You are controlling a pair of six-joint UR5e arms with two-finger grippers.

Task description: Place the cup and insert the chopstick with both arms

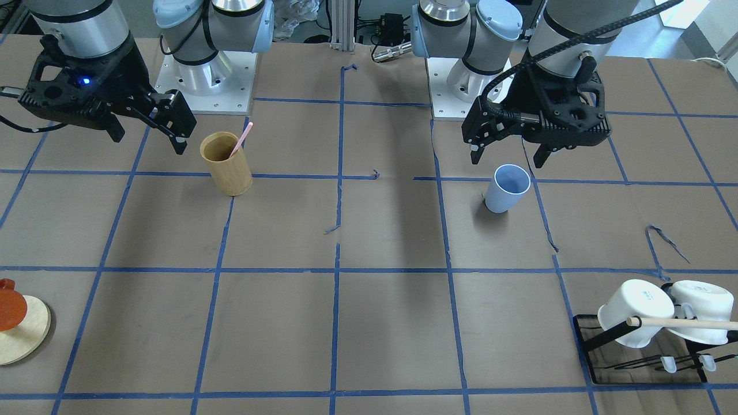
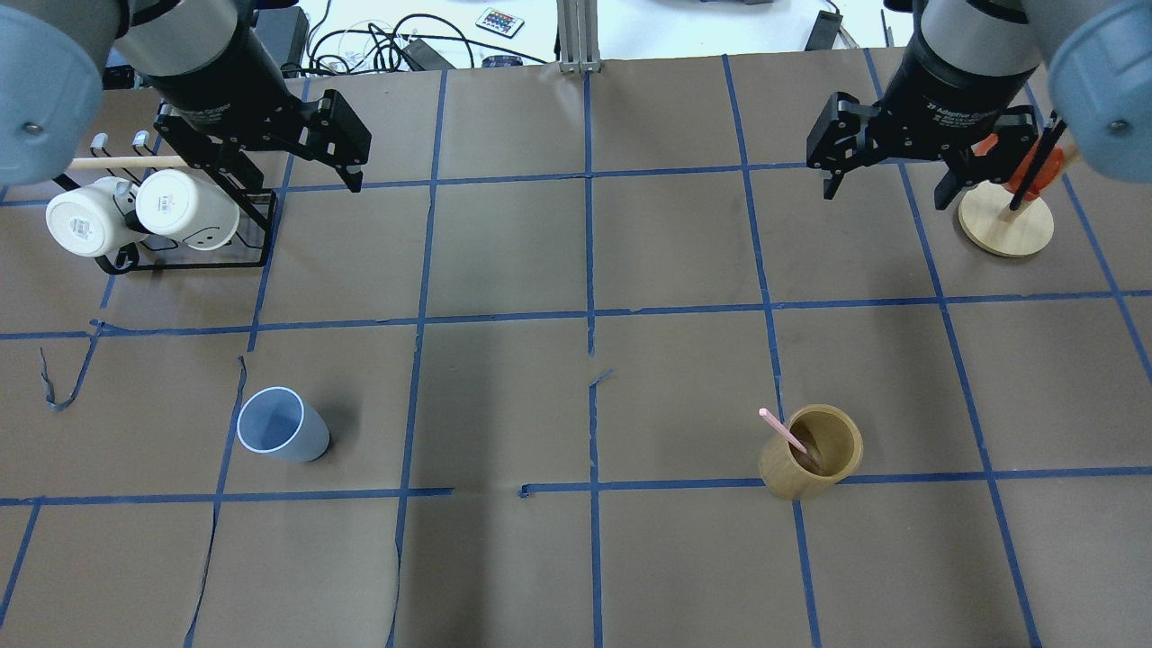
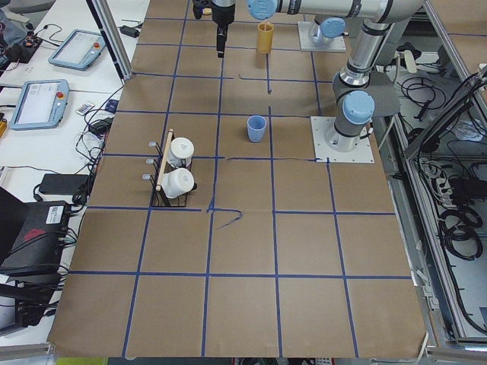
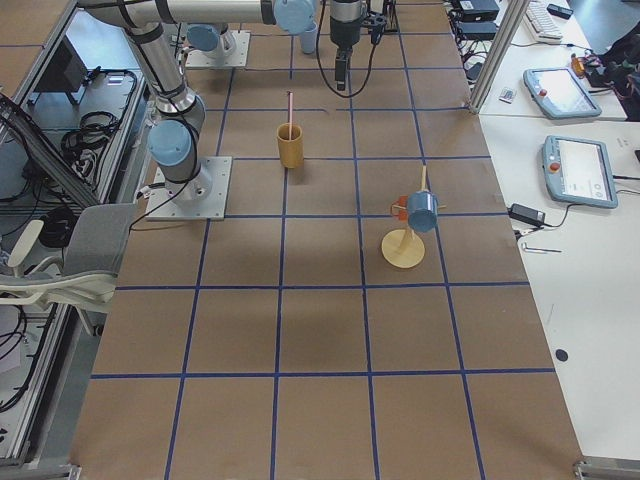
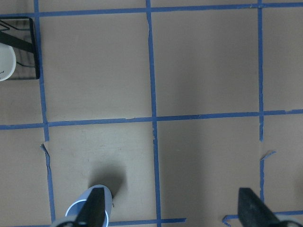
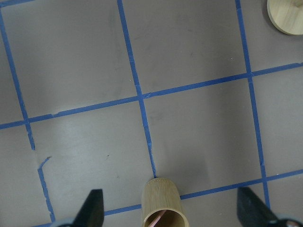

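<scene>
Overhead exterior: both claws hang spread and empty at the far side, with the cup and the chopstick set down nearer the robot.
From the left, the left gripper (image 2: 290, 177) hangs by the mug rack (image 2: 256, 236). The blue cup (image 2: 283, 436) stands upright nearer in; it looks light, stiff and smooth, best pinched across its rim. Right of centre the pink chopstick (image 2: 785, 434) leans in the bamboo holder (image 2: 810, 463), thin and rigid, best gripped by its free top. The right gripper (image 2: 885, 195) hangs at the far right.
</scene>
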